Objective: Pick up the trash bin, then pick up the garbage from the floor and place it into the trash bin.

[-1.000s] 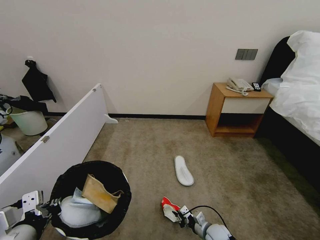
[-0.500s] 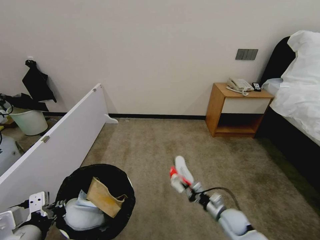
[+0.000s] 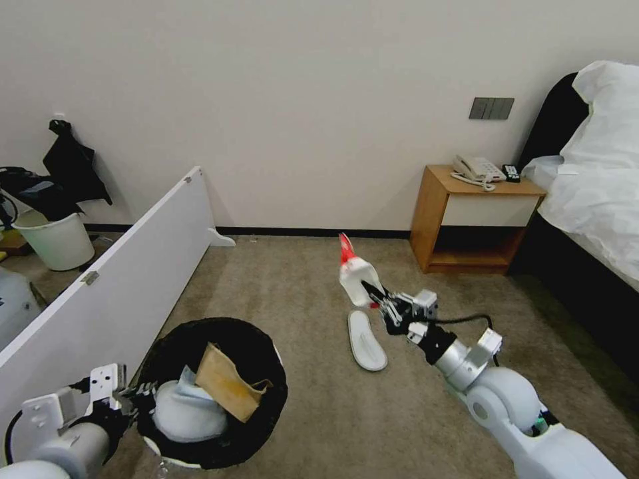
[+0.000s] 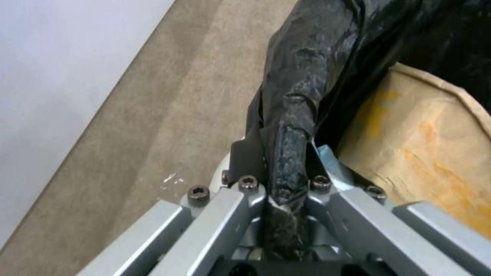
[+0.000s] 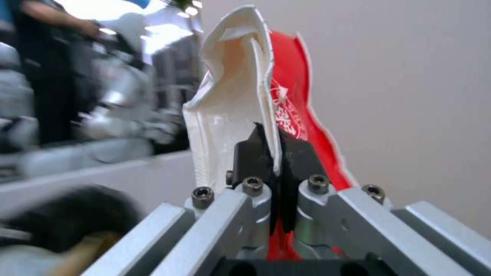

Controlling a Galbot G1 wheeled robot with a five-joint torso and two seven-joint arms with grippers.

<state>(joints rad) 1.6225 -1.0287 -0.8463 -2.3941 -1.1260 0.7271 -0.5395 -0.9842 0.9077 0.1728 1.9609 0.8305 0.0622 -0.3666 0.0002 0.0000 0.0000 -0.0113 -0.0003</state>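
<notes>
— Right tool [image 3: 374, 297] is up in the air, its fingers [image 5: 254, 153] pinched tight on the crushed red-and-white carton [image 3: 351, 269]. The carton sticks up out of the jaws, well clear of the carpet.

— And where is that, going by the trash bin?

— The trash bin [image 3: 263, 418] is off to the robot's left of the carton and nearer to the robot. It is the round one with the black bag [image 4: 302, 76] folded over the rim. The carton hangs well apart from it, not over its mouth.

— What about the other arm?

— Left tool [image 3: 136, 399] is clamped on the bin's rim at its left side, with a fold of the black bag squeezed between its closed fingers [image 4: 245, 184].

— Anything in the bin?

— A brown paper scrap [image 3: 229, 382] leans across the opening, and beside it lies a pale, bluish-white bundle [image 3: 186, 412]. I cannot tell what that bundle is.

— Anything left on the floor?

— One white slipper [image 3: 366, 340] lies flat on the carpet, beyond the bin toward the robot's right, just under the raised carton. Farther from the bin on that side stands a wooden nightstand [image 3: 466, 219] against the wall, with a telephone [image 3: 476, 169] on top. On the bin's other side runs a low white partition [image 3: 113, 279].
</notes>
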